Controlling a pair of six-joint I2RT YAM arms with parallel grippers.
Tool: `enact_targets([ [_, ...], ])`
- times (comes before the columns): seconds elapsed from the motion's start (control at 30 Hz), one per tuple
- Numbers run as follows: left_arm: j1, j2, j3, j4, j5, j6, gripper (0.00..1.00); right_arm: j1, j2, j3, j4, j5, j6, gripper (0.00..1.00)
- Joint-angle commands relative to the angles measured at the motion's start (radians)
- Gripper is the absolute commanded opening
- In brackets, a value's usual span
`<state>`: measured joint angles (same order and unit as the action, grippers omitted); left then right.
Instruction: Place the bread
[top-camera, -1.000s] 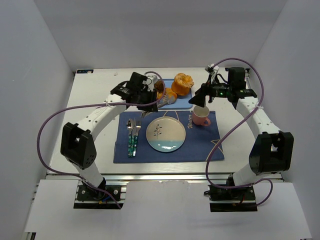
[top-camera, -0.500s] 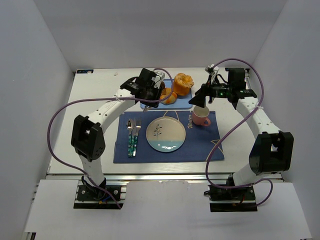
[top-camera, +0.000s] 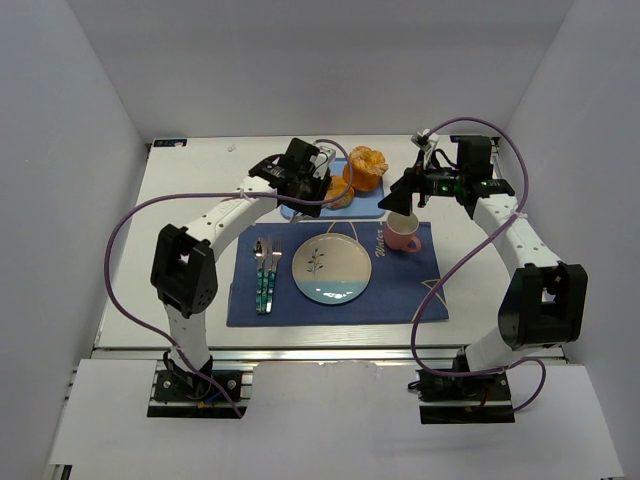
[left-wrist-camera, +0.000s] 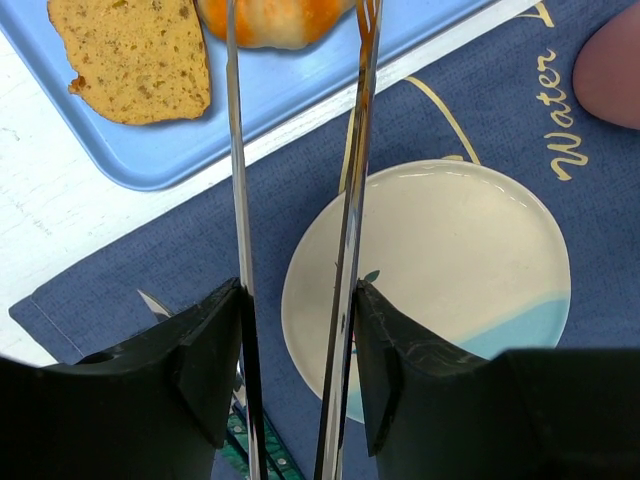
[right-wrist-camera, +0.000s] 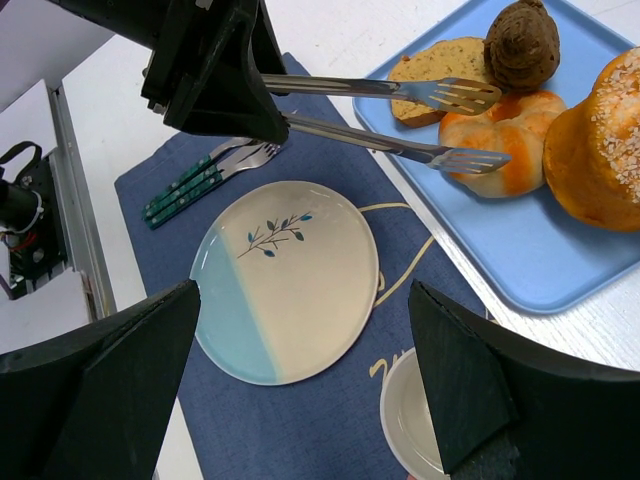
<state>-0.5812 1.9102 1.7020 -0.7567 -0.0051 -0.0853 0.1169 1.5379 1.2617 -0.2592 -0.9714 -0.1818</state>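
The bread (right-wrist-camera: 505, 140) is a small glossy golden roll on the blue tray (right-wrist-camera: 560, 250), beside a larger orange bun (right-wrist-camera: 600, 140). The same bread (left-wrist-camera: 275, 18) shows at the top edge of the left wrist view and small from above (top-camera: 340, 193). My left gripper (left-wrist-camera: 298, 300) is shut on metal tongs (right-wrist-camera: 370, 87), whose slotted tips straddle the roll's near side; contact cannot be told. The white-and-blue plate (top-camera: 331, 268) lies bare on the mat. My right gripper (right-wrist-camera: 300, 330) hangs open above the plate and cup, holding nothing.
A tan slice (left-wrist-camera: 135, 55) and a dark brown muffin (right-wrist-camera: 522, 42) share the tray. A pink cup (top-camera: 403, 236) stands on the navy placemat (top-camera: 400, 290) right of the plate. Green-handled cutlery (top-camera: 265, 275) lies left of it. White walls enclose the table.
The left arm has swung right and back, carrying the tongs over the tray to the roll. The tong arms have spread a little. The right arm has not moved.
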Motion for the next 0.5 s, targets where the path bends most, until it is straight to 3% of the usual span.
enact_targets([
  [0.0,-0.005,0.006,0.042,0.005,-0.003,0.018,0.57,-0.008,-0.007,-0.002,0.025,-0.026,0.013,0.89],
  [0.47,-0.006,0.047,0.084,-0.015,0.051,0.035,0.57,-0.008,-0.01,-0.016,0.031,-0.035,0.025,0.89],
])
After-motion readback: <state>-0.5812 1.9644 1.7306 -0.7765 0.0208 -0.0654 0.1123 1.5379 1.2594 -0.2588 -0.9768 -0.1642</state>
